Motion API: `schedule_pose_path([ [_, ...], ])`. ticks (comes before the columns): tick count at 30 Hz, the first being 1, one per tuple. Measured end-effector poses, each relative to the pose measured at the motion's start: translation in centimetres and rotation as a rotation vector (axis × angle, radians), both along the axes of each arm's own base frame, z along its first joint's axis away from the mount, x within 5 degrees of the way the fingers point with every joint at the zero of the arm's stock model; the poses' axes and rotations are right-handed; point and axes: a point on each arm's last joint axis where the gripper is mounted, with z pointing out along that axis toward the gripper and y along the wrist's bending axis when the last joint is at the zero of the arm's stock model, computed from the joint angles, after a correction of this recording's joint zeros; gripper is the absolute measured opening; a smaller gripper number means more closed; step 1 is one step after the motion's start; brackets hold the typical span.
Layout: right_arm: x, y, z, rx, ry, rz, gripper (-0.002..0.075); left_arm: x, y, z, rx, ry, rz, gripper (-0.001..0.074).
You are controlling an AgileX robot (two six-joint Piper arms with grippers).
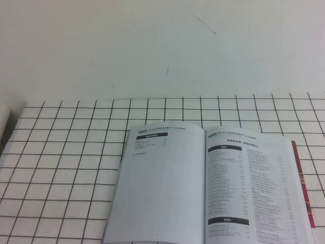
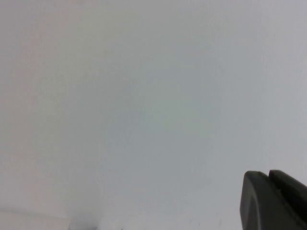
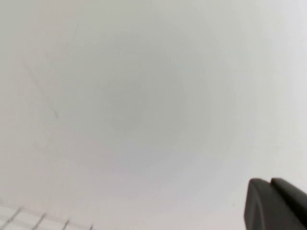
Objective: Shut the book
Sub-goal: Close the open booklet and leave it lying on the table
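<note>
White gridded table (image 1: pixel 66 162) fills the lower half of the high view, with a plain wall (image 1: pixel 152 46) above it. The book (image 1: pixel 203 188) lies open and flat at lower centre-right and runs off the bottom edge. Its left page (image 1: pixel 162 193) is mostly blank, its right page (image 1: pixel 249 188) is dense print, and a red cover edge (image 1: pixel 303 193) shows at far right. No arm or gripper is in this view.

Left wrist view: only a dark bit of the left gripper (image 2: pixel 273 201) shows at lower right against blank white. Can't tell if it is open or closed. It holds nothing visible and the book isn't in shot.

Right wrist view: much the same, with the right gripper (image 3: pixel 276 203) dark at lower right, state can't be told, and a few grid lines (image 3: pixel 29 223) at lower left.

Closing has not begun. To do it well, probably bring one gripper low to an outer page edge, get under the whole half, swing it over the spine, then press it flat so it doesn't spring open. Watch for the book sliding on the table.
</note>
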Motion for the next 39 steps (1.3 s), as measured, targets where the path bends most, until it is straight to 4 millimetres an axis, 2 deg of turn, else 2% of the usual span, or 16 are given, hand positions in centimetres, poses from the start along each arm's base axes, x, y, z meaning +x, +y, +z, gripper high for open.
schedule_pose_path([
  [4,-0.7,-0.4,1.9,0.14,-0.223,0.009,-0.0003,-0.5,0.3,1.3,-0.13,-0.163,-0.014,-0.0004],
  [7,-1.8,-0.7,3.6,0.199,-0.447,0.008,-0.0003,-1.4,0.6,2.8,-0.224,-0.364,-0.032,-0.0004],
  [9,-2.4,-1.0,4.4,0.231,-0.542,0.001,-0.0003,-2.0,0.7,3.6,-0.282,-0.47,-0.056,-0.0004],
  [12,-3.2,-1.4,6.6,0.289,-0.618,0.001,-0.0003,-2.5,0.8,4.7,-0.343,-0.534,-0.093,-0.0004],
  [16,-5.5,-1.7,11.6,0.345,-0.734,0.029,-0.0003,-4.2,0.7,9.1,-0.337,-0.63,-0.124,-0.0004],
  [22,-9.4,-1.8,19.4,0.412,-0.843,0.118,-0.0003,-9.0,0.5,17.0,-0.112,-0.825,-0.022,-0.0004],
  [25,-9.3,-1.4,22.6,0.424,-0.765,0.161,-0.0003,-9.7,0.2,20.2,-0.031,-0.781,0.009,-0.0004],
  [26,-8.8,-1.2,23.6,0.411,-0.707,0.166,-0.0003,-9.8,0.2,21.1,-0.011,-0.758,0.015,-0.0004],
  [29,-6.3,-0.5,25.7,0.345,-0.493,0.165,-0.0003,-8.3,-0.1,23.0,0.038,-0.582,0.01,-0.0004],
  [32,-2.1,0.5,26.1,0.269,-0.203,0.164,-0.0003,-5.1,-0.4,23.4,0.069,-0.324,-0.019,-0.0004],
  [35,2.5,1.3,24.4,0.226,0.094,0.171,-0.0003,-1.4,-0.8,21.9,0.067,-0.015,-0.067,-0.0004],
  [39,7.5,2.2,20.4,0.168,0.511,0.176,-0.0003,2.5,-1.2,18.8,0.059,0.36,-0.126,-0.0004],
])
